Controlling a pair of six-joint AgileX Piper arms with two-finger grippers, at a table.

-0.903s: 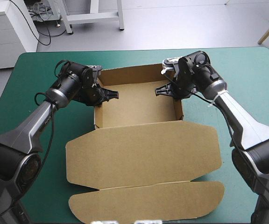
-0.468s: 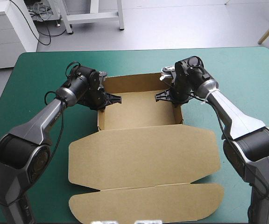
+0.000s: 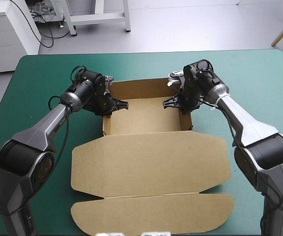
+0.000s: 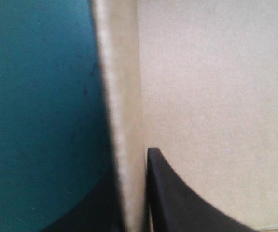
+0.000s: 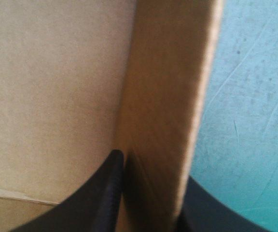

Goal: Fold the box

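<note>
The brown box (image 3: 146,115) stands as an open tray at the table's middle, walls raised, with its lid (image 3: 151,162) lying flat toward the near edge. My left gripper (image 3: 113,104) is at the tray's left wall. In the left wrist view the wall (image 4: 122,121) runs between the fingers (image 4: 177,203), and the gripper (image 4: 132,193) is slightly open and opening. My right gripper (image 3: 176,102) is at the right wall. In the right wrist view the wall (image 5: 163,96) passes between its fingers (image 5: 107,193), the gripper (image 5: 151,193) opening too.
The teal-green cover (image 3: 38,83) lies bare to the left and right of the box. The lid's rounded front flap (image 3: 154,214) reaches close to the table's near edge.
Earlier both grippers came down a little at the side walls, and the box shifted slightly. Since just before, almost nothing has moved.
</note>
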